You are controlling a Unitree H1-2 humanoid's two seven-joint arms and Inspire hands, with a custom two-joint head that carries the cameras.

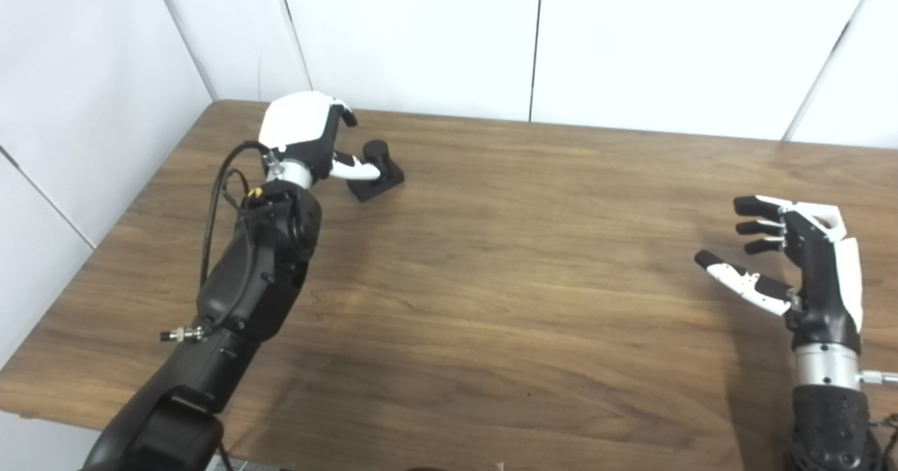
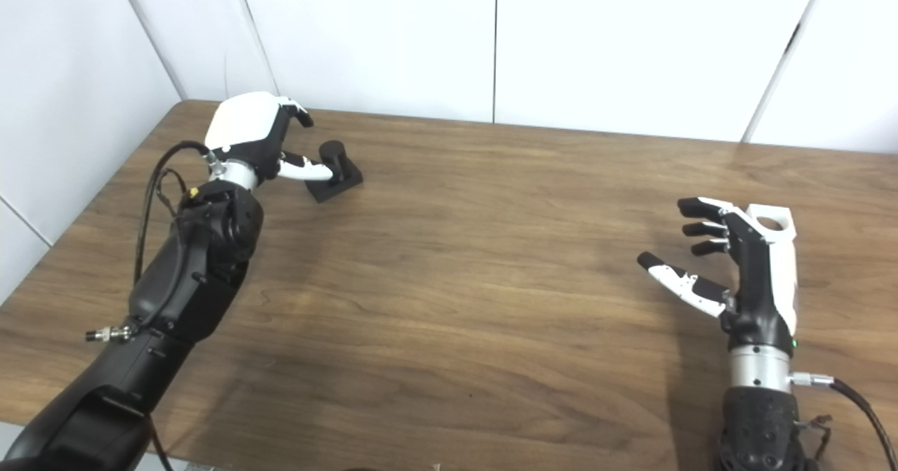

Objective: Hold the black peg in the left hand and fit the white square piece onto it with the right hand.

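Note:
The black peg (image 1: 379,169), a short cylinder on a square black base, stands on the wooden table (image 1: 505,274) at the far left. My left hand (image 1: 305,134) is right beside it, its thumb (image 1: 356,170) touching the peg's near side and its fingers curled above, not closed round it. The white square piece (image 2: 772,221), with a round hole, lies on the table at the right, partly hidden behind my right hand (image 2: 736,267). That hand stands upright with fingers spread and holds nothing.
White wall panels (image 1: 421,36) close off the table at the back and the left. The table's left edge runs close to my left forearm (image 1: 259,274). A cable loops off the left wrist.

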